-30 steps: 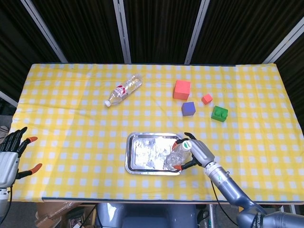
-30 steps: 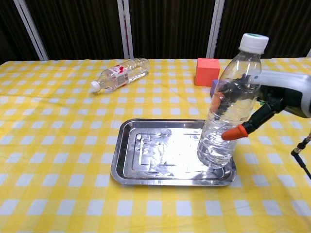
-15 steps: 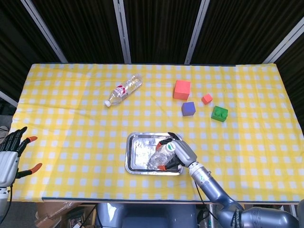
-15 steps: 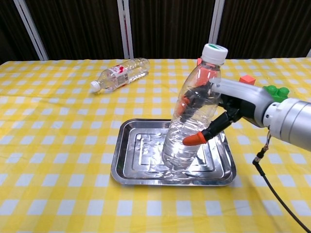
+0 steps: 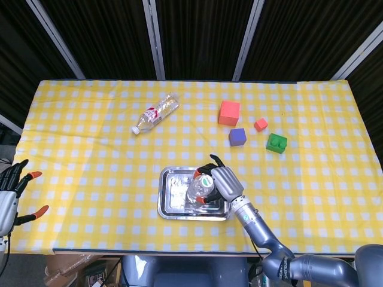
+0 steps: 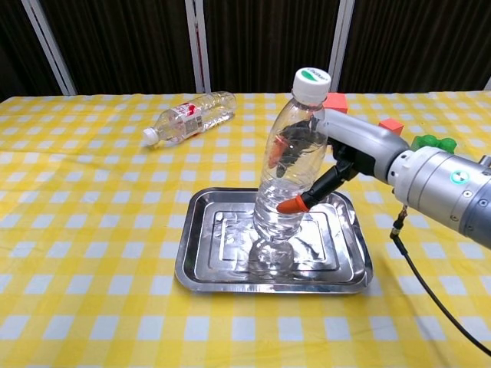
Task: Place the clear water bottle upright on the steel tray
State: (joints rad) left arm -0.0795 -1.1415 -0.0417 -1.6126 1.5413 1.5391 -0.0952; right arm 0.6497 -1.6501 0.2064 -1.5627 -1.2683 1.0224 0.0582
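Table w/ yellow check cloth. Steel tray sits near the front edge, centre. Clear water bottle is over the tray's middle, cap up, leaning a bit to the right in the chest view; its base looks slightly above the tray floor, though reflections make contact hard to call. Right hand wraps the bottle's mid-body, fingers curled round it, orange tip showing in front. Left hand hangs off the table's left edge, fingers spread, holding nothing.

Step, as I read it: final lowering. Next move prob needs the bottle squared to vertical, set flat on the tray, then fingers released w/o tipping it.

A 2nd bottle lies on its side far back; 4 blocks sit back right, not involved.
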